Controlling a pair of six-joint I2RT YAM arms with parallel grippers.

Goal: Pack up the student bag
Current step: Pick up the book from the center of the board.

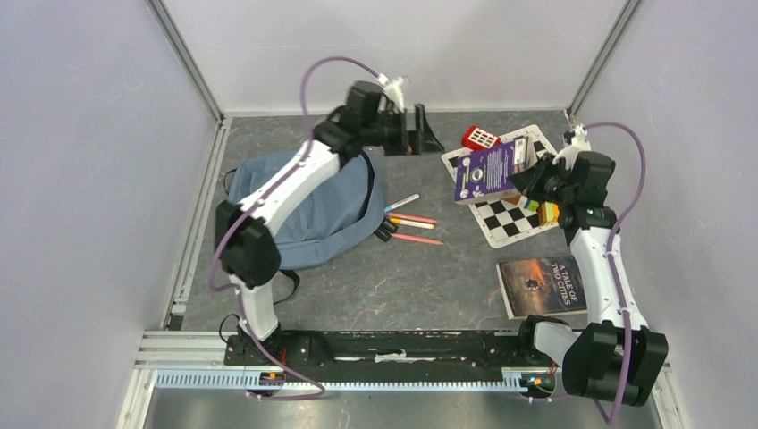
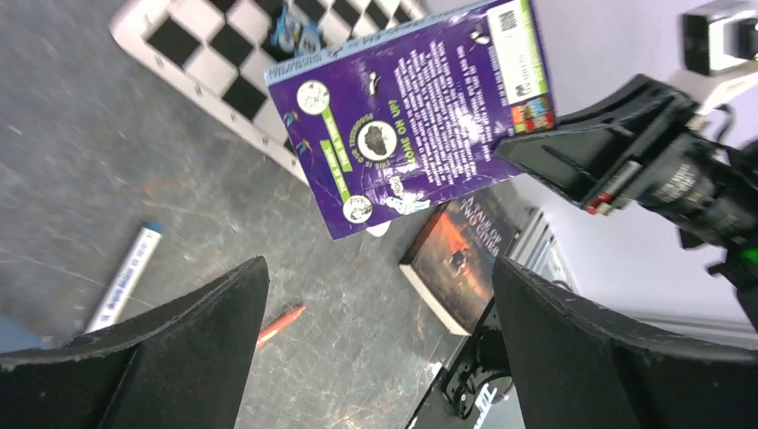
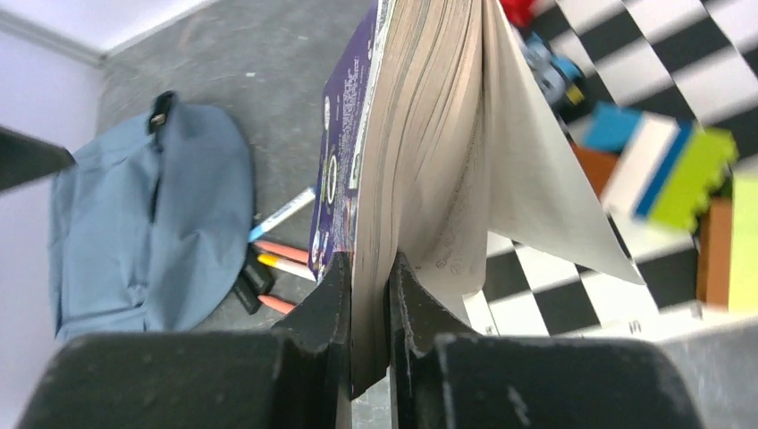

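One bag: the student bag lies flat on the table, left of centre, partly under the left arm.
Bag to left gripper: the left gripper hovers just past the bag's far right edge, nearer the back wall.
Bag to right gripper: the right gripper is well apart from the bag, off to the right.
Bag look: soft blue-grey fabric with a rounded outline, a black zipper pull at the top and black strap ends at its right edge.
Left gripper state: jaws wide apart, nothing between them.
Right gripper state: clamped on the edge of a purple book, held up on edge with some pages fanning loose.
Pens: several pens lie touching the bag's right edge, by the strap ends.
Board: a chessboard lies under the purple book, with coloured blocks on it.
Second book: a dark paperback lies near the right arm's base.
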